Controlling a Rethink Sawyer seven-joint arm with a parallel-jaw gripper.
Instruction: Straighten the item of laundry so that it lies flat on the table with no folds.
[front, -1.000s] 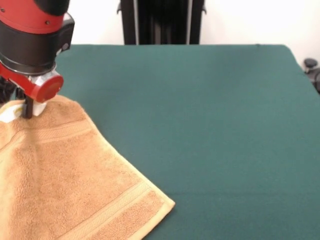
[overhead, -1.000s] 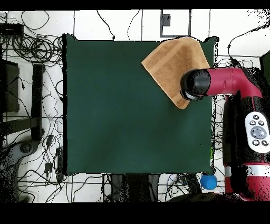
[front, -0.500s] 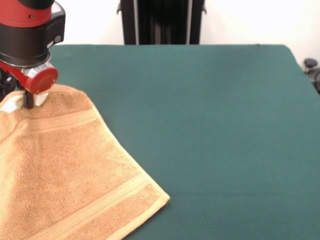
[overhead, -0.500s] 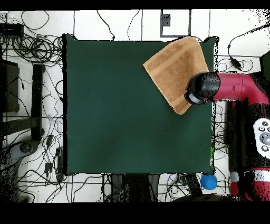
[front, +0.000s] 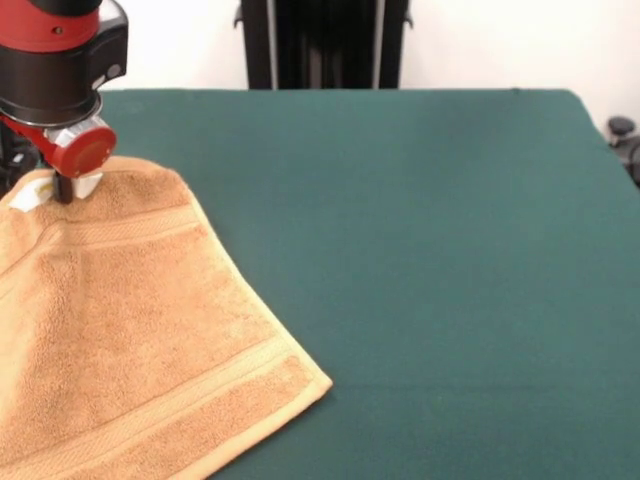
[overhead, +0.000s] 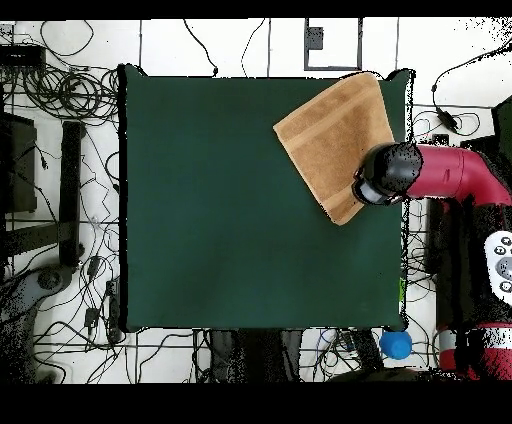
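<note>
The item of laundry (front: 130, 330), an orange-tan terry towel with woven border bands, lies spread on the table (front: 420, 250) at the front view's left, running past the left and bottom edges. Its far corner rises slightly to my gripper (front: 68, 187), which is shut on that corner beside the small white label (front: 30, 193). From overhead the towel (overhead: 335, 135) lies skewed at the table's (overhead: 220, 200) upper right corner. There the arm's black wrist (overhead: 388, 176) covers the gripper and the held corner.
The red arm (overhead: 455, 175) reaches in from beyond the table's right edge in the overhead view. Cables litter the floor around the table, and a blue ball (overhead: 395, 345) lies below the lower right corner. A black stand (front: 322, 45) rises behind the far edge.
My gripper has pulled the held corner along the table's right edge, downward in the overhead view. The towel slid along with it and lies more stretched out.
</note>
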